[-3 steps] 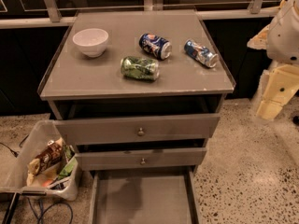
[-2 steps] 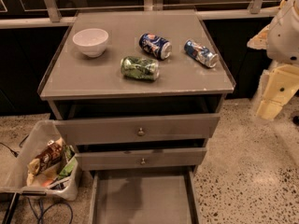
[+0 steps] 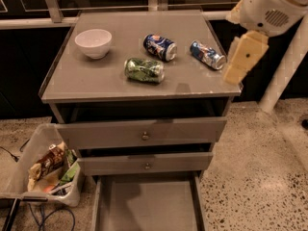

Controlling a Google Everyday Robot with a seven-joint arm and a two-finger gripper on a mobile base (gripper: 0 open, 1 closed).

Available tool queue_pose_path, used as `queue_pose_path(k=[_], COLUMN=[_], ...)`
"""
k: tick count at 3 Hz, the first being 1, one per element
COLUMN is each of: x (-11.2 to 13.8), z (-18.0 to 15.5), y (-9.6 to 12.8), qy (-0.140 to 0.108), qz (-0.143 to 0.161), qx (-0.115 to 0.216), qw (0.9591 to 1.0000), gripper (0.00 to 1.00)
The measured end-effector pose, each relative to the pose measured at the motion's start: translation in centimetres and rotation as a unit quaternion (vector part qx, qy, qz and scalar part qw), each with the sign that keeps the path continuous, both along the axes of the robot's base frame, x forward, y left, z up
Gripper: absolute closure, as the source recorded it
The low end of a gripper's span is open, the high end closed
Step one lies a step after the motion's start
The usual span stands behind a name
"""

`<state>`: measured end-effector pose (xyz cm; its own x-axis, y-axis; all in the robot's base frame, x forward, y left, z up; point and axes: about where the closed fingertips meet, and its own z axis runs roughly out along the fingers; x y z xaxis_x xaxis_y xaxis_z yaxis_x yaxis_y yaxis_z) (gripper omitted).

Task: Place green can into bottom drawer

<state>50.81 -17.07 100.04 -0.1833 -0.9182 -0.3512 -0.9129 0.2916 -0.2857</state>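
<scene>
The green can [image 3: 144,70] lies on its side on the grey cabinet top [image 3: 96,85], near the middle. The bottom drawer [image 3: 147,203] is pulled open at the foot of the cabinet, and its flat grey floor is bare. My gripper [image 3: 243,57] hangs from the white arm [image 3: 272,6] at the right edge of the cabinet top. It is well to the right of the green can, beside a blue can, and it holds nothing.
Two blue cans [image 3: 160,46] [image 3: 207,55] lie behind and to the right of the green can. A white bowl [image 3: 93,43] stands at the back left. Two upper knobbed drawers [image 3: 144,134] are slightly open. A bin of snack packets [image 3: 45,170] sits on the floor at the left.
My gripper and arm have moved left and up, from beside the cabinet to its right top edge. The cans, bowl and drawers have not moved.
</scene>
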Motion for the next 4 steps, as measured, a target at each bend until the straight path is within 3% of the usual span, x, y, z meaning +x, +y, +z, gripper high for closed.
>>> queue_pose_path(k=[1,2,4], x=[3.8,3.9,6.1], z=[2.2,2.3,-2.2], y=[2.6,2.8,10.2], qy=[-0.034,-0.039,-0.004], qz=[0.008,0.01,0.072], qx=[0.091,0.091,0.123], qw=[0.9952,0.995,0.9898], gripper=[0.0,0.0,0.0])
